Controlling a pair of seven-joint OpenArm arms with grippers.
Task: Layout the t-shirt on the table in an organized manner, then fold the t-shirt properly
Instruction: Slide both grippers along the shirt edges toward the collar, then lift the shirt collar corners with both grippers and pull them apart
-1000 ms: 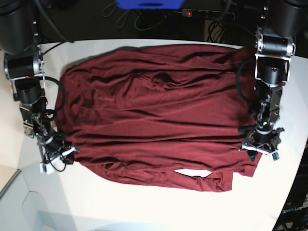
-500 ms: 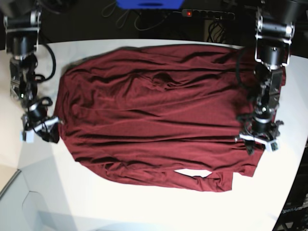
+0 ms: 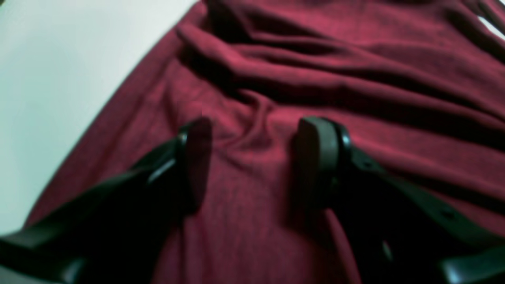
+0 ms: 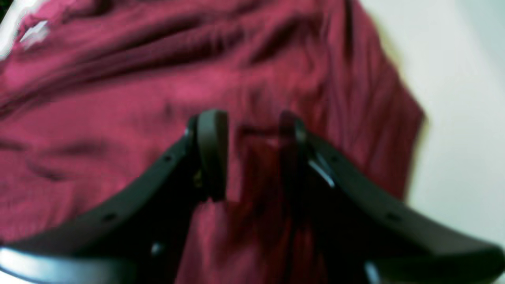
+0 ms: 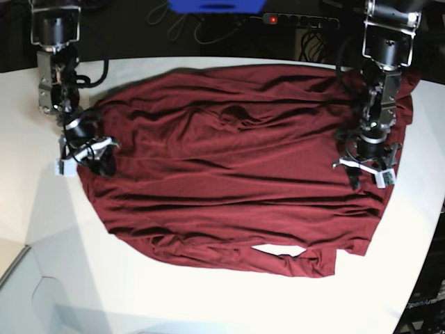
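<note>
The t-shirt (image 5: 229, 167) lies spread but wrinkled on the bench (image 5: 208, 299); both the left gripper (image 5: 366, 169) at 3 o'clock and the right gripper (image 5: 83, 154) at 9 o'clock hover with jaws open, empty. Layout seems unfinished; next, pinching edges to smooth.

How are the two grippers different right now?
The left gripper sits over the shirt near its right edge in the base view; the right gripper sits at the opposite edge. The left's jaws stand wider apart than the right's. Both are open, pointing down at cloth, holding nothing.
</note>
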